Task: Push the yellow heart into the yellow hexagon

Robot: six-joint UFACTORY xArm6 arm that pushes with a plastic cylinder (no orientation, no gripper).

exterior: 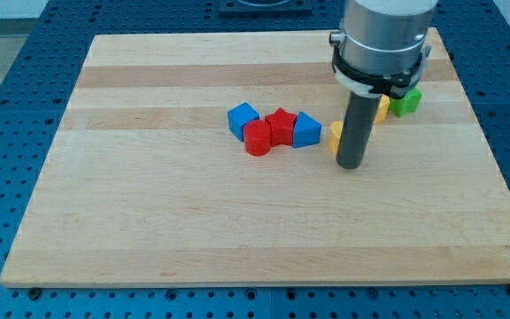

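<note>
The yellow heart [335, 136] touches my tip [351, 166], a rod holding nothing.

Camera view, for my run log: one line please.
my tip touching yellow block | second yellow block behind rod, beside green block | yellows apart

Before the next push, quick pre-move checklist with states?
1. My tip in view on the wooden board: ok.
2. Tip against the yellow block at the rod's left: ok, appears touching.
3. Which yellow block is the heart: cannot tell, rod hides both shapes.
4. Second yellow block in view: ok, partly hidden, beside the green block.
5. Red and blue cluster apart from the tip: ok.
</note>
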